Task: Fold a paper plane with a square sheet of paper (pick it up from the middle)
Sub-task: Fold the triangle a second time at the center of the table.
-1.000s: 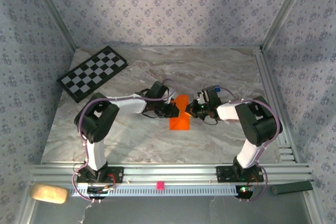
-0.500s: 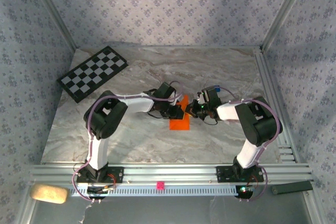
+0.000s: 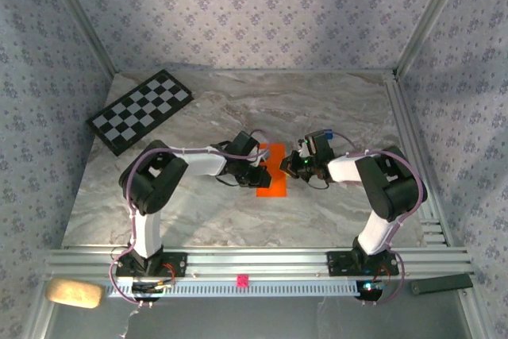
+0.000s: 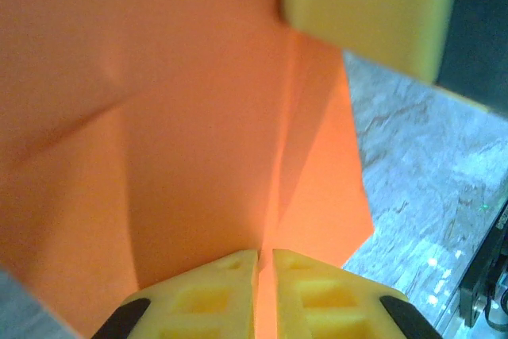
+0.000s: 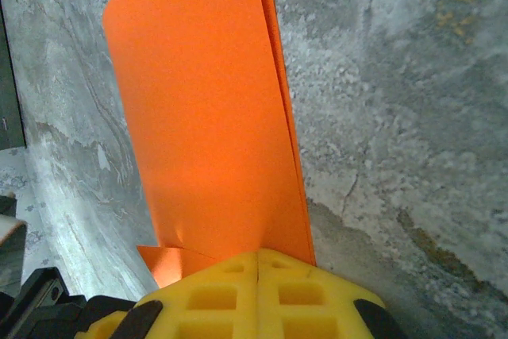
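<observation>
- At the tip of the left gripper, the yellow fingers are slightly apart at the thin, bright orange square sheet of paper. A crease runs up the paper from the fingertips.
- Opposite it, the right gripper is closed. It clamps the sheet's other long edge, where two layers lie one on the other.
- Seen from above, the left gripper sits at the paper's left edge. A second ago it stood over that edge too, and half a second ago it reached further right, over the orange. It has swept in across the paper and come back a little, and the left elbow has swung with it.
- The right gripper and its arm hold the same pose through all three top views, so they act as the anchor.
- The sheet itself stays in the middle of the grey-veined marble tabletop, between the two grippers, as a narrow doubled strip.
- The sweep looks like a pass to press the fold or take a new grip on it. A lengthwise fold seems to be in, but no pointed nose shows, so I judge the plane no more than partway folded.
- Well apart at the far left, the black-and-white checkerboard board lies where it lay before.
</observation>
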`<state>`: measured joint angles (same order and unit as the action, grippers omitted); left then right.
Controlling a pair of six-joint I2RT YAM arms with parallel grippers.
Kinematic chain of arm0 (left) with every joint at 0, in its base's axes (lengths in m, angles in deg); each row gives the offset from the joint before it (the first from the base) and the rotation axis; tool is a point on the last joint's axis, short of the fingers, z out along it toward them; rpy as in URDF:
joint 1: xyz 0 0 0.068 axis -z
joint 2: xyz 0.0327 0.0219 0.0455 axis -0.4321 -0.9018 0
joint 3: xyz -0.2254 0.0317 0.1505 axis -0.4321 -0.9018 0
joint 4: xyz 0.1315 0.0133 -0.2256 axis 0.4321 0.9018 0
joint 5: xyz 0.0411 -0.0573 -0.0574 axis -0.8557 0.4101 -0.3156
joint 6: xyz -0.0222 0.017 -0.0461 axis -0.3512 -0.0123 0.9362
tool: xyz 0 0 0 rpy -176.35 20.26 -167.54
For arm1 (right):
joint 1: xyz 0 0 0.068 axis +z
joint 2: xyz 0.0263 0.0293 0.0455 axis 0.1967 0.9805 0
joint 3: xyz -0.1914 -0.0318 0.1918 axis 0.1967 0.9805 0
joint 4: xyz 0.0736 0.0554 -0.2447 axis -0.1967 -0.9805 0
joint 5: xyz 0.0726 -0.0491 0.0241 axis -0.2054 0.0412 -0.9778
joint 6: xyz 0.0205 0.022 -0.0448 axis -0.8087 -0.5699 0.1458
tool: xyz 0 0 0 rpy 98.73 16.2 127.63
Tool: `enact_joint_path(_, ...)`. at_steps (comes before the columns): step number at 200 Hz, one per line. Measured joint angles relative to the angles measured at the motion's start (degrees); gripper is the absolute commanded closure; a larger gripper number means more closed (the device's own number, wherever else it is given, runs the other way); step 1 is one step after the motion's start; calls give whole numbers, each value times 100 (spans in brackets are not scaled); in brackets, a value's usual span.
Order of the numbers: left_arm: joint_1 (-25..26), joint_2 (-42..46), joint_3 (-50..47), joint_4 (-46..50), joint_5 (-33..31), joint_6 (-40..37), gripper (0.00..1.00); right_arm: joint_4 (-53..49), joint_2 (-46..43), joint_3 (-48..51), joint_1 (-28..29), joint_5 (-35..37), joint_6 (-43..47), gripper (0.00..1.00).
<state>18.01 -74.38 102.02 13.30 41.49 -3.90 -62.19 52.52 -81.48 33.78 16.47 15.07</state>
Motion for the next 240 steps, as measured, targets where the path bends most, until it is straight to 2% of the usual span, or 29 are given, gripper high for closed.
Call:
enact_joint_path(57,0,455,-586,72,2,-140,87,-4,0,0,0,-2,17,100)
enact_joint_path(110,-4,833,-706,374,20,-184,87,-9,0,-20,13,-44,166,100)
enact_joint_path(128,-55,1165,-704,356,-9,-195,86,-61,-4,-70,39,-50,317,94)
enact_joint_path(154,-378,1504,-566,208,-92,-181,87,-501,-160,-227,136,138,592,79)
enact_joint_path(169,-636,1440,-302,192,-85,-131,88,-885,-431,-330,173,315,691,73)
enact_joint_path(190,-850,1202,205,197,-63,-111,88,-1329,-953,-409,177,616,765,71)
enact_joint_path(240,-625,507,981,439,142,-352,88,-1888,-1899,-11,201,953,428,72)
